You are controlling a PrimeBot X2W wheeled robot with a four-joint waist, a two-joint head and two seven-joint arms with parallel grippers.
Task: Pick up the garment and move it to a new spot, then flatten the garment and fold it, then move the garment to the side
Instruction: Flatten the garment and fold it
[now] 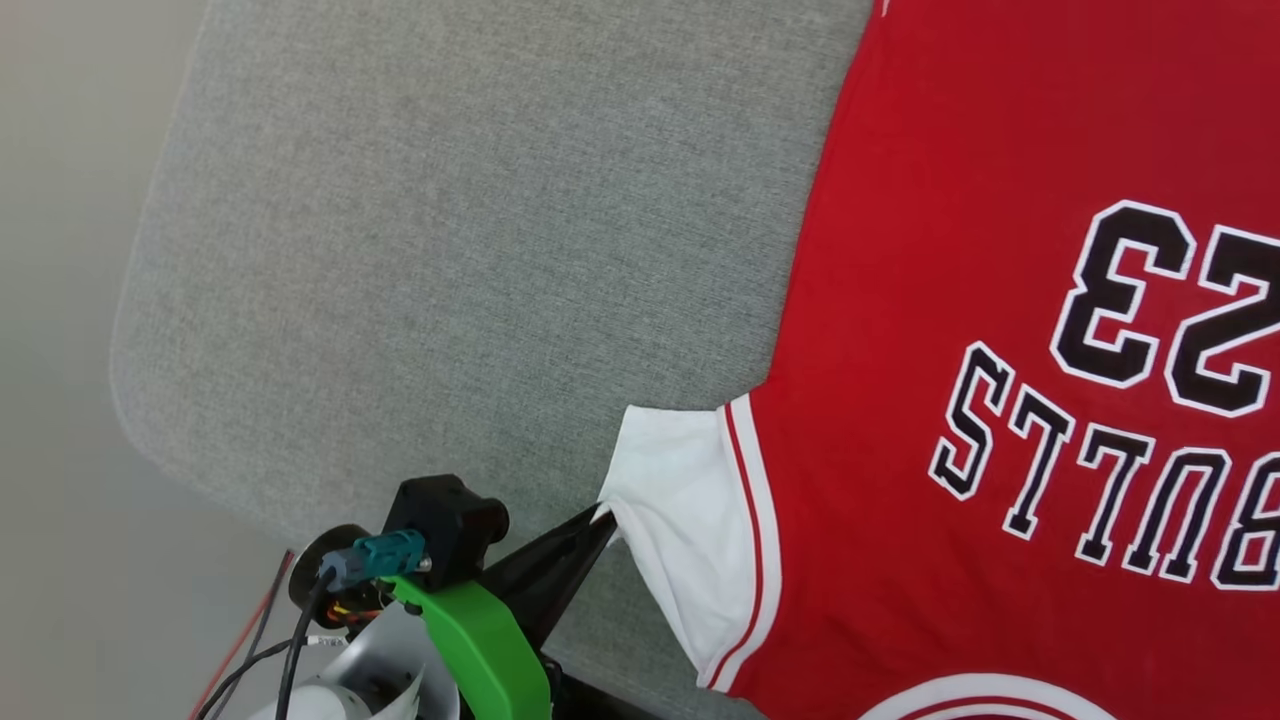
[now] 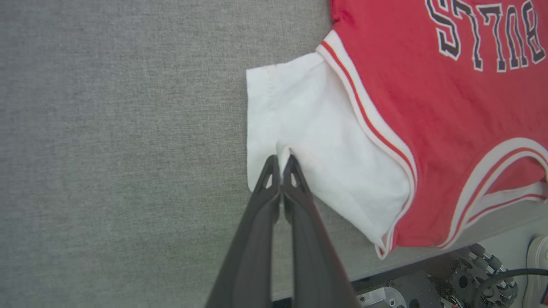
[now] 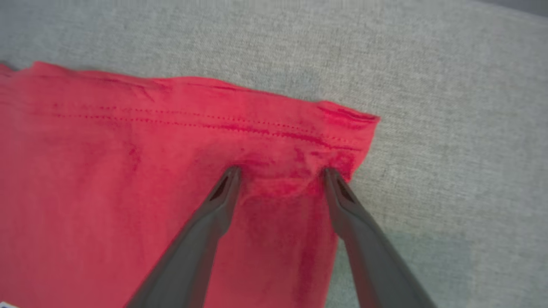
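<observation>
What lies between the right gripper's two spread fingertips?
In the right wrist view, a puckered patch of the garment, red cloth beside its stitched hem, lies between the tips of the open right gripper.

Bare robot workstation, room type unclear, grey fabric-topped table [image 1: 400,200], plain pale floor [image 1: 60,300], loose cables [image 1: 260,640]

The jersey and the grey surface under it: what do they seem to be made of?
The jersey is probably a soft knit cloth, matte; it puckers at the sleeve and shows stitched rows along the hem. The surface seems to be a woven grey textile cover, matte, with a fine flecked weave and a rounded corner.
</observation>
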